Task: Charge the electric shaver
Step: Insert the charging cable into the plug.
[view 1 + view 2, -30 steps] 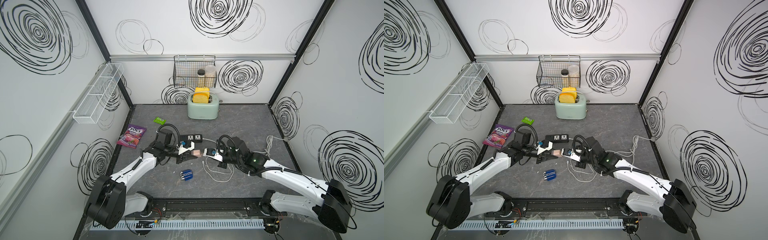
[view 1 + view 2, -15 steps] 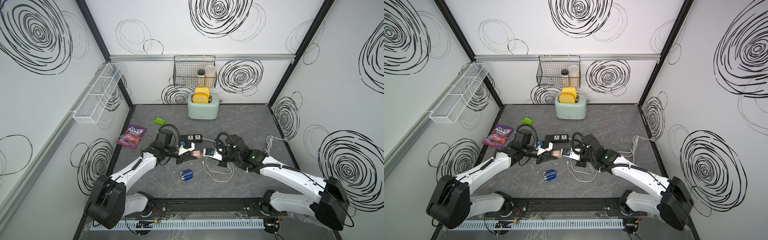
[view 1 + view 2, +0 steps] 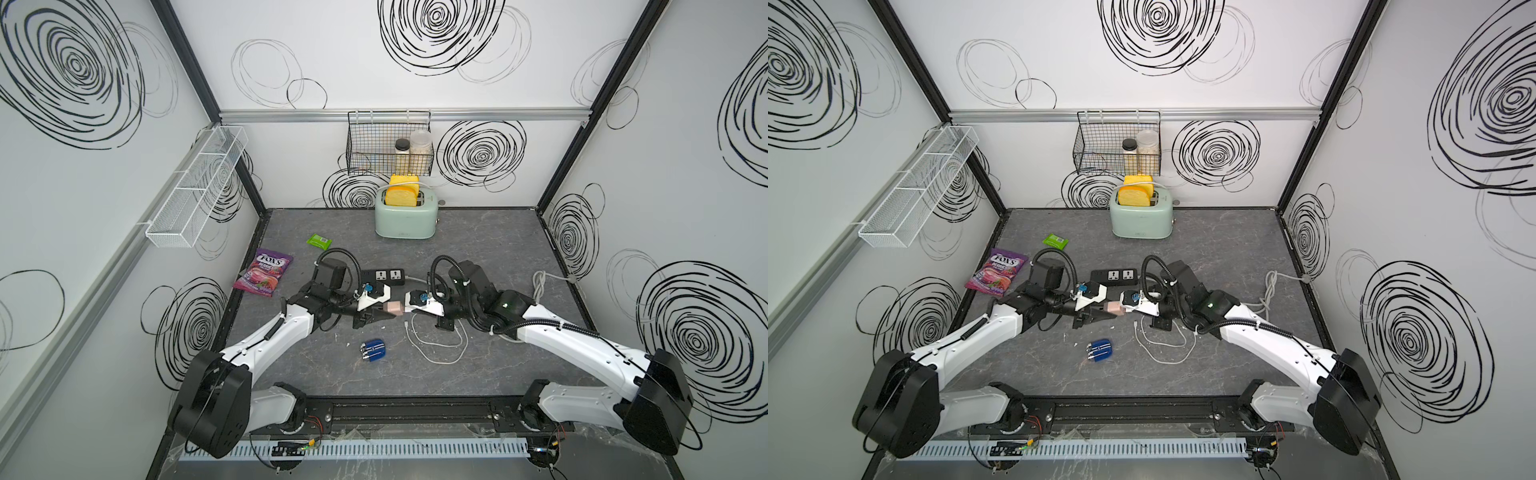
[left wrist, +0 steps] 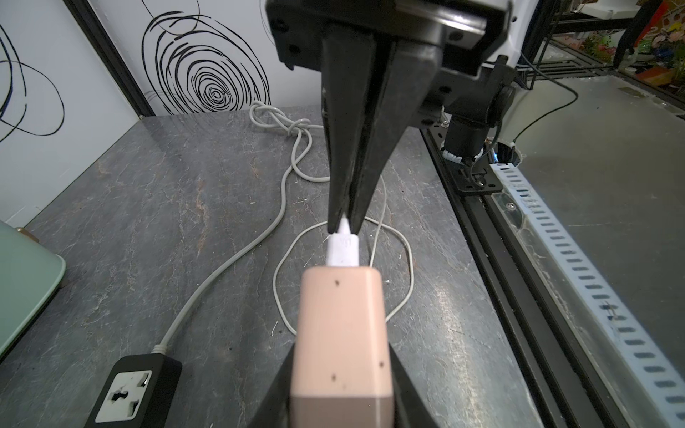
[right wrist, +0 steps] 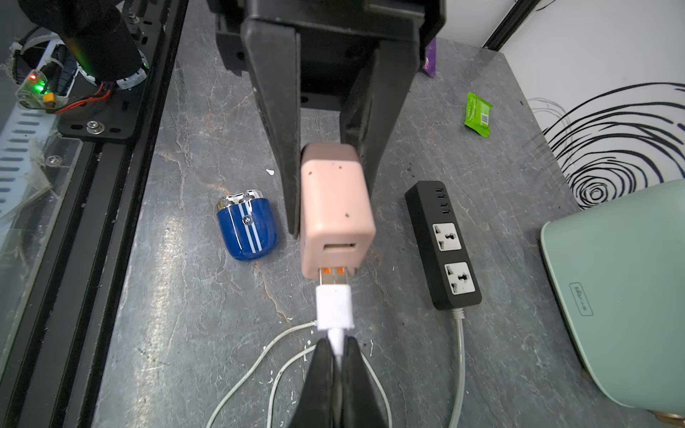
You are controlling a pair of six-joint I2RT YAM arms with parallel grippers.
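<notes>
The electric shaver, glossy blue with silver heads, lies alone on the grey table between the arms and nearer the front. My left gripper is shut on a pinkish charger adapter, held above the table. My right gripper is shut on a white cable just behind its USB plug. The plug's metal tip sits in the adapter's port, with some metal still showing. The cable loops loosely on the table below.
A black power strip lies just behind the grippers, its grey cord running right. A mint toaster stands at the back. A candy bag and a green packet lie at the left.
My right gripper has barely moved, keeping the plug at the adapter. The left arm and the shaver have stayed put.
</notes>
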